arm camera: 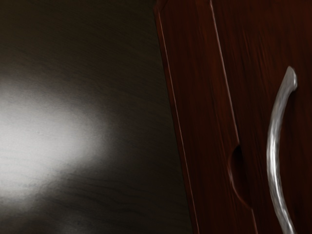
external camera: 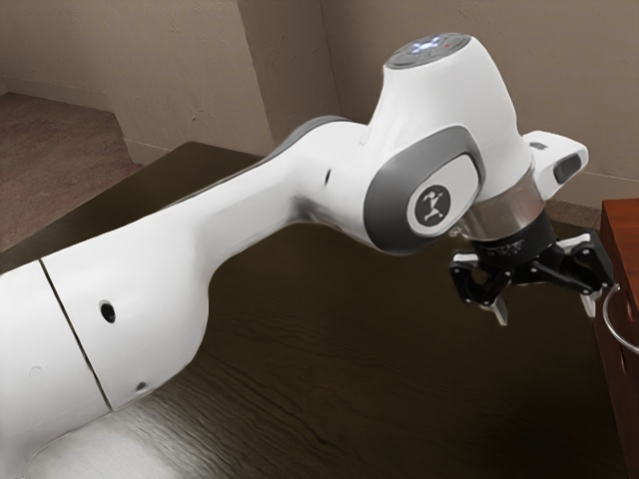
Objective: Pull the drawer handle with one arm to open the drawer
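A dark red wooden drawer cabinet [external camera: 625, 249] stands at the exterior view's right edge, with a curved silver handle [external camera: 620, 321] on its front. My black gripper [external camera: 545, 307] hangs open just to the left of that handle, one fingertip close beside it, with nothing between the fingers. Whether that fingertip touches the handle I cannot tell. In the wrist view the drawer front [arm camera: 204, 97] of red-brown wood lies ahead of the hand, and the silver handle [arm camera: 274, 151] arcs along it.
The cabinet rests on a dark wooden table [external camera: 329, 379], whose glossy top [arm camera: 73, 126] catches a bright reflection. Beige walls and a brown floor lie behind. My white arm [external camera: 250, 239] crosses the table from the exterior view's left.
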Motion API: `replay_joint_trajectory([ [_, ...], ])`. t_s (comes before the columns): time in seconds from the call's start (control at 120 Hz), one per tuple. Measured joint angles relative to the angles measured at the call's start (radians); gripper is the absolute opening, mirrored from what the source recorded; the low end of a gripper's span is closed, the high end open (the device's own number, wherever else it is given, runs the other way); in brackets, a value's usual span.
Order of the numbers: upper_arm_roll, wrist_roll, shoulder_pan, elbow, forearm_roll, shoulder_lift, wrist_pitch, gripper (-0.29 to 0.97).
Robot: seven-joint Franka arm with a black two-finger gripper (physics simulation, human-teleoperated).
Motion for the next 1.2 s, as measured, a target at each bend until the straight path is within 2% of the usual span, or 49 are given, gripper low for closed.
replay_joint_trajectory([
  [0.883, -0.039, -0.084, -0.001, -0.035, -0.011, -0.004, 0.094, 0.68],
  [1.2, -0.044, -0.094, -0.002, -0.040, -0.011, 0.002, 0.122, 0.51],
])
